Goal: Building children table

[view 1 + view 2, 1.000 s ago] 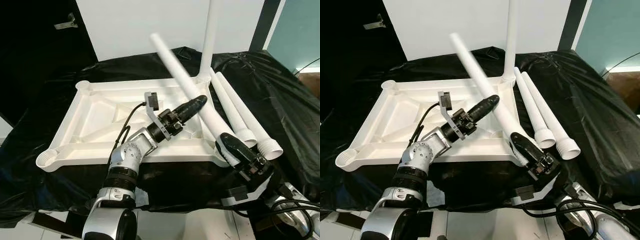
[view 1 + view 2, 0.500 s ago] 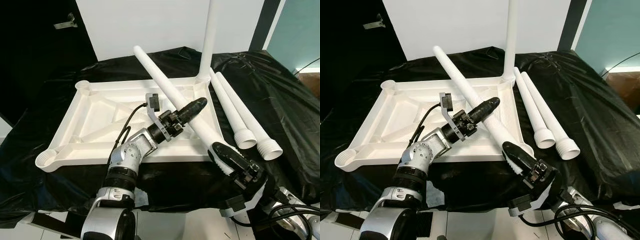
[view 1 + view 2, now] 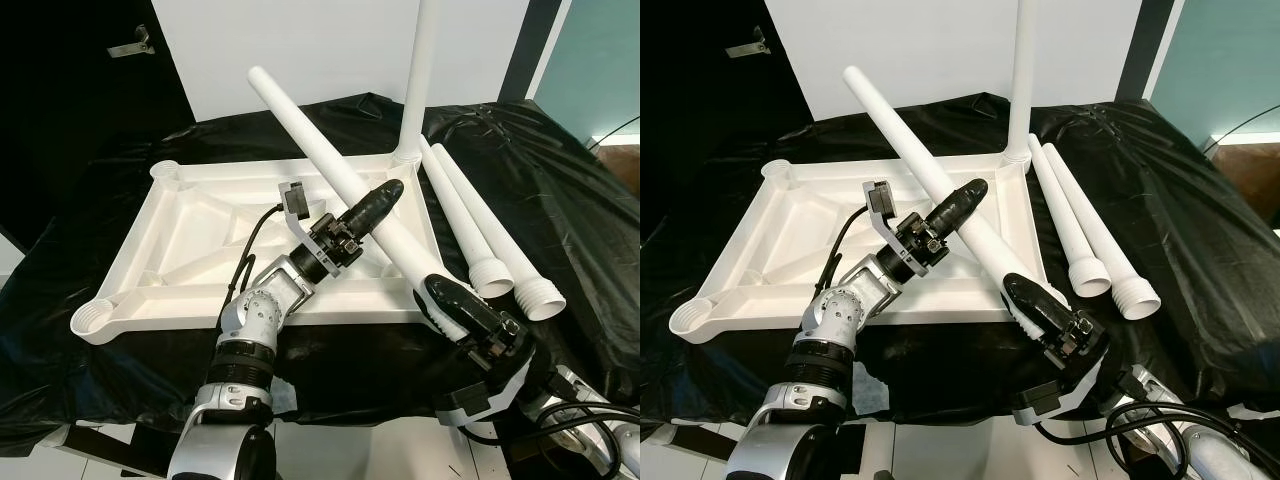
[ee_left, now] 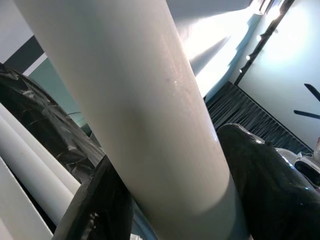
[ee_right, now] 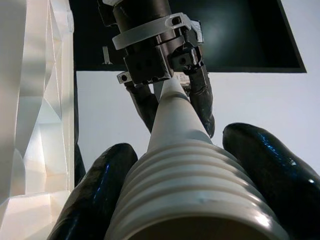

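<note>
A black cloth (image 3: 560,190) covers the table, and on it lies the white plastic tabletop (image 3: 190,235), turned underside up, with open round sockets at its corners. One white leg (image 3: 418,70) stands upright in the tabletop's far right corner socket. Two more loose legs (image 3: 478,225) lie side by side on the cloth just to the right of the tabletop, threaded ends toward the robot. A fourth leg, the tilted leg (image 3: 330,165), slants across the tabletop's right half, its plain end raised toward the far wall and its threaded end low at the near right corner. The right gripper (image 3: 455,312) holds that threaded end, jaws closed on the ribbed collar. The left gripper (image 3: 372,205) grips the same leg around its middle above the tabletop, jaws clasped on either side of the tube.
</note>
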You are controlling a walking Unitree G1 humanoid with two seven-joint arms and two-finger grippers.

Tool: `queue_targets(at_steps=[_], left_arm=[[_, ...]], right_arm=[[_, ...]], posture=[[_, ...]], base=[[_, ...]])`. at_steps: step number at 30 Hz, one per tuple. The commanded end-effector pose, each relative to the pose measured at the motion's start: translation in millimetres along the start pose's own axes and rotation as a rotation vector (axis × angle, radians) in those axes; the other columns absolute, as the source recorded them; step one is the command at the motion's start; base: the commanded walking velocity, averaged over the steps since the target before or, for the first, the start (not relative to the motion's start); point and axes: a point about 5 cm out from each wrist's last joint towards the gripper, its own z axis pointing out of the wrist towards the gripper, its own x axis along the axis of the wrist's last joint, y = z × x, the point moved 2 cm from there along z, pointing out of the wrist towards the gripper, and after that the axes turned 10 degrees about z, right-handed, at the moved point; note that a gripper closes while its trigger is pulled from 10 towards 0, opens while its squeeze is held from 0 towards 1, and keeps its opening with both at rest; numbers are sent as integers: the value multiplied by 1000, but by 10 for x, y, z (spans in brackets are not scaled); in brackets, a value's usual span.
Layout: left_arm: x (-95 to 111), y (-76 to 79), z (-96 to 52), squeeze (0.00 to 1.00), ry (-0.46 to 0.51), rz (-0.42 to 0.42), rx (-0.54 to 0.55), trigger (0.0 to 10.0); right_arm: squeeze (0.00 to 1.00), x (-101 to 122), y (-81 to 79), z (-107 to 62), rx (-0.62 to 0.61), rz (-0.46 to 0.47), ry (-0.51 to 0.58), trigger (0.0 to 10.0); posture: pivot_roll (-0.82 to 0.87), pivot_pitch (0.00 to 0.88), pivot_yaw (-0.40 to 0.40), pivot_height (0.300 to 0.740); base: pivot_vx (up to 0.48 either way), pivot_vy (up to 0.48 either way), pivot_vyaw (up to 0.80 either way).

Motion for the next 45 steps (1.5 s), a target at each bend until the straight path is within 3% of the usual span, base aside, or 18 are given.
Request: queue_targets(at_steps=[1,2,7,8,14,15,18,20,21,23,24,26,36,39,45], left_arm=[[63,92,15,0,15,60,-82,0],[64,97,14,0,18,59,-82,0],[64,103,11,0,20,57,-83,0],[48,114,5,0,14,50,-85,0],[23,123,0,0,5,46,-86,0],[14,125,-1,0,0,50,-85,0],[11,125,-1,0,-3,53,-85,0],[-4,119,0,0,-9,63,-76,0],[-4,119,0,0,-9,63,-76,0],[-20,108,3,0,-14,64,-69,0],[-20,108,3,0,-14,64,-69,0],[-31,102,10,0,-17,62,-68,0],[-60,117,42,0,-33,77,-85,0],[-127,137,6,0,-70,118,-97,0],[-207,174,-25,0,-107,148,-117,0]], right_arm=[[247,-68,-18,-13,31,29,-47,10000],[1000,-80,-13,-17,27,48,-61,10000],[1000,-117,-4,-21,14,88,-107,10000],[0,-136,-13,-8,4,162,-159,10000],[0,-124,-23,4,-25,245,-203,10000],[0,-173,-34,-11,-84,398,-313,10000],[0,-195,-42,-22,-107,464,-357,10000],[0,-206,-104,-59,-155,670,-467,10000],[0,-206,-104,-59,-155,670,-467,10000],[0,-167,-177,-91,-182,821,-538,10000],[0,-167,-177,-91,-182,821,-538,10000],[0,-123,-223,-95,-196,911,-572,10000],[0,-24,-266,-16,-141,1079,-526,10000],[0,-39,-192,49,-128,1175,-479,10000],[0,-194,-94,144,-170,1229,-480,10000]], posture=[[-208,31,75,740],[-208,31,75,740],[-210,32,76,740],[-212,34,79,740],[-214,34,81,740],[-213,34,81,740],[-213,34,81,740],[-217,32,80,740],[-217,32,80,740],[-226,31,83,740],[-226,31,83,740],[-231,31,85,740],[-235,32,86,740],[-229,36,83,740],[-222,36,83,740]], base=[[0,0,0],[0,0,0],[0,0,0],[0,0,0],[0,0,0],[0,0,0],[0,0,0],[0,0,0],[0,0,0],[0,0,0],[0,0,0],[0,0,0],[0,0,0],[0,0,0],[0,0,0]])
